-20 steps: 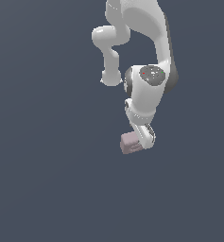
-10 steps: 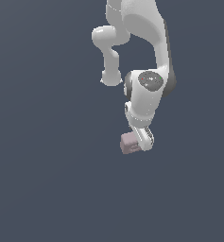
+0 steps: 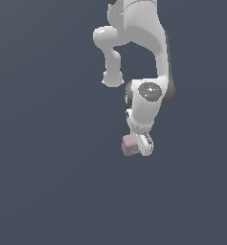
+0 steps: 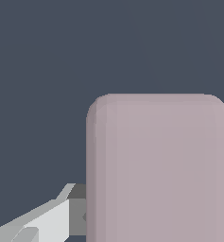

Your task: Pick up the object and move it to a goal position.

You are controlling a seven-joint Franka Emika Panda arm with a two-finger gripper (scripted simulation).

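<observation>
The object [image 3: 130, 144] is a small pale pinkish-mauve block. In the exterior view it sits right at the tip of the white arm, on the left of my gripper [image 3: 140, 145]. In the wrist view the block [image 4: 158, 170] is very near and fills much of the picture. One grey finger [image 4: 56, 220] lies close against the block's side. The other finger is hidden. The jaws stand open around the block, which looks about as wide as the gap.
The white arm [image 3: 148, 95] hangs over the block from above in the exterior view. All around is a plain dark grey-blue surface with nothing else on it in view.
The arm's wrist has come down toward the block over the last second. The block has stayed in the same place.
</observation>
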